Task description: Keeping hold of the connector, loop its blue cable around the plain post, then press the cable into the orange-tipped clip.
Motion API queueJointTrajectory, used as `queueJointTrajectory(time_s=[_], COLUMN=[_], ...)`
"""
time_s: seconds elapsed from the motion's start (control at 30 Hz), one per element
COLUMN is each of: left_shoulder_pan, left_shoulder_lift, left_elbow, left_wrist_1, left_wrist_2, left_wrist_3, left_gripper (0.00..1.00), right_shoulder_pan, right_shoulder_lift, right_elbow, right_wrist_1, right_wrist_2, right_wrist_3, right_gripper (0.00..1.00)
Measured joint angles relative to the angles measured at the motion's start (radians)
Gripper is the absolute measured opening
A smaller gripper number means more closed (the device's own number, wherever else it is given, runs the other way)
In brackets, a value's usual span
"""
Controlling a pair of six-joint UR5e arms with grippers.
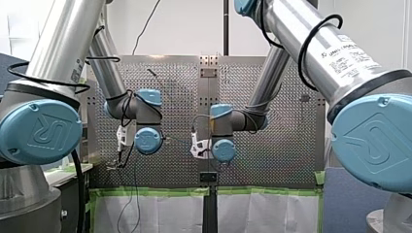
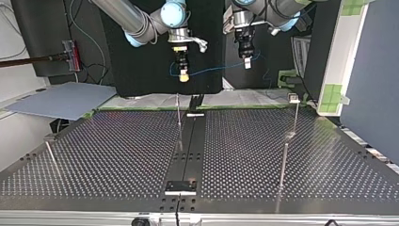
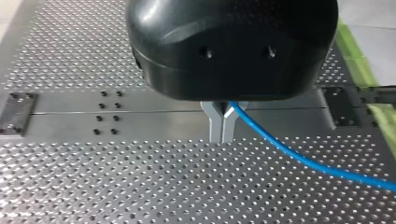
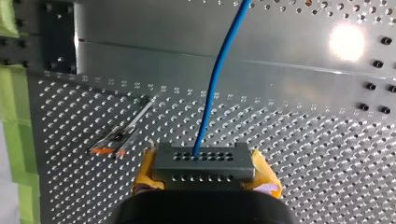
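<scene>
In the right wrist view, my right gripper (image 4: 203,157) is shut on a grey connector (image 4: 203,167), its yellow pads (image 4: 264,179) pressing both sides. The blue cable (image 4: 215,79) leaves the connector's face and runs away over the table. My left gripper (image 3: 222,136) has its metal fingers shut on the blue cable (image 3: 299,156), which trails off to one side. In the top view, my right gripper (image 2: 184,77) and my left gripper (image 2: 246,65) hang above the table's far edge, the cable (image 2: 214,70) sagging between them. An orange-tipped clip (image 4: 119,136) stands on the table beside the right gripper.
Thin upright posts (image 2: 179,115) (image 2: 283,165) (image 2: 51,154) stand on the perforated table (image 2: 117,155); another post (image 2: 295,113) carries a small block. A dark centre strip (image 2: 188,146) runs across the table. Green tape (image 4: 11,140) edges it.
</scene>
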Motion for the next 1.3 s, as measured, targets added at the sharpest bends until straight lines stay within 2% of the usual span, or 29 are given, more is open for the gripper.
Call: queueJointTrajectory(time_s=[0.17, 0.3, 0.5, 0.67, 0.9, 1.3], left_shoulder_pan=[0.0, 0.005, 0.01, 0.016, 0.021, 0.043], left_shoulder_lift=[0.001, -0.002, 0.036, 0.084, 0.155, 0.273], left_elbow=[0.0, 0.003, 0.045, 0.088, 0.158, 0.276], left_wrist_1=[-0.036, -0.042, -0.067, -0.11, -0.18, -0.298], left_wrist_2=[0.0, 0.0, -0.006, -0.024, -0.075, -0.192], left_wrist_3=[0.001, -0.008, -0.049, -0.077, -0.127, -0.137], left_gripper=[0.0, 0.0, 0.0, 0.0, 0.0, 0.0], right_shoulder_pan=[0.0, -0.006, -0.014, -0.019, -0.02, -0.026], right_shoulder_lift=[0.0, -0.017, -0.072, -0.128, -0.199, -0.32], right_elbow=[-0.056, -0.078, -0.097, -0.132, -0.198, -0.319], right_wrist_1=[0.057, 0.099, 0.159, 0.199, 0.264, 0.376], right_wrist_2=[0.0, -0.007, -0.027, -0.076, -0.141, -0.164], right_wrist_3=[0.0, 0.003, 0.043, 0.056, 0.058, 0.052], right_gripper=[0.0, 0.0, 0.0, 0.0, 0.0, 0.0])
